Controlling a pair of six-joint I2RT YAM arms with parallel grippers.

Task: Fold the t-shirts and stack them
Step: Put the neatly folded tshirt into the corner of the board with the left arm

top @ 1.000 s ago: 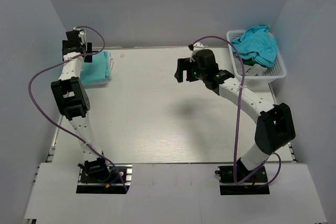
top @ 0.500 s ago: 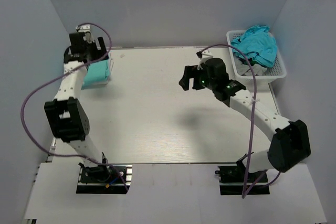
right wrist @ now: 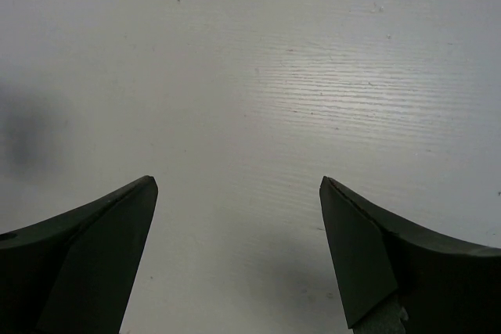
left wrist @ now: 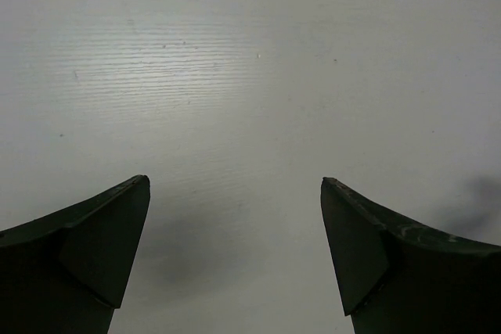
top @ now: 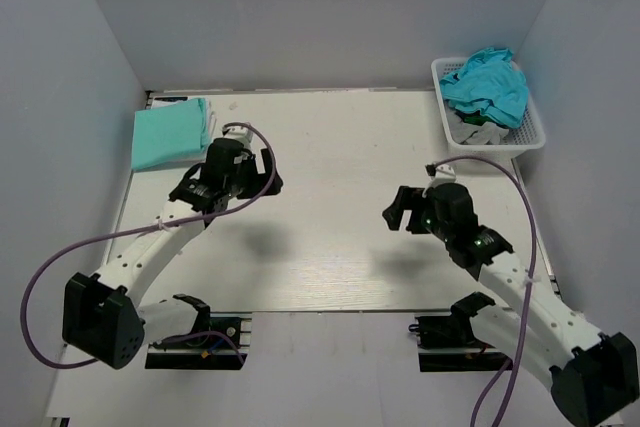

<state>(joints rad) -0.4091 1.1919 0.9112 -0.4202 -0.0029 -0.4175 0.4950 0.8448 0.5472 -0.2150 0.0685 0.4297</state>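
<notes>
The left tool [left wrist: 235, 185] and right tool [right wrist: 239, 184] hang wide open well apart from the basket [top: 447, 115], where limp, light shirts [top: 490, 87] likely want pinching by a loose top fold.

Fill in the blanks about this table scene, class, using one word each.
1. The folded mint-green t-shirt lies at the far ____ corner of the table.
2. The turquoise t-shirt sits crumpled in the white ____ at the far right.
3. The left gripper and the right gripper are both ____, with only bare table beneath them.
Missing words: left; basket; open.
</notes>
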